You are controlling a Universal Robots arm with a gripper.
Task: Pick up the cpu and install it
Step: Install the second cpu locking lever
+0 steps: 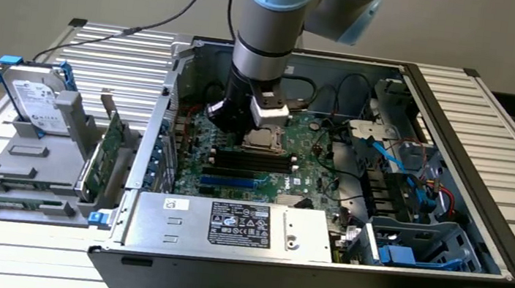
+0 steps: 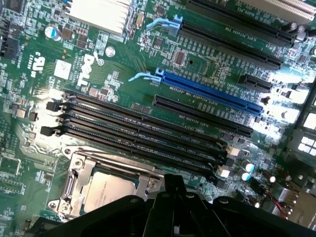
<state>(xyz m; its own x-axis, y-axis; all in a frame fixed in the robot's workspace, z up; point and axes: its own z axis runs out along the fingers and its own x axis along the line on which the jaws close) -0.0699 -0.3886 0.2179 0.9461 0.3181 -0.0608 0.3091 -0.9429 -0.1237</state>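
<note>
The cpu (image 1: 263,139), a small square chip with a dull silver top, lies flat inside the metal socket frame (image 2: 74,185) on the green motherboard (image 1: 235,167) of the open computer case (image 1: 484,216). In the wrist view the cpu (image 2: 112,188) is partly covered by the black gripper body. My gripper (image 1: 252,121) hangs from the arm just above the socket, on its left side in the exterior view. My gripper (image 2: 173,207) sits close over the chip's edge; whether it touches the chip is hidden.
Black memory slots (image 2: 143,131) and a blue card slot (image 2: 212,94) run beside the socket. A labelled power supply (image 1: 233,226) fills the case front, with cables (image 1: 400,180) at the exterior view's right. Outside stand a hard drive in a blue frame (image 1: 35,98) and a green card (image 1: 107,146).
</note>
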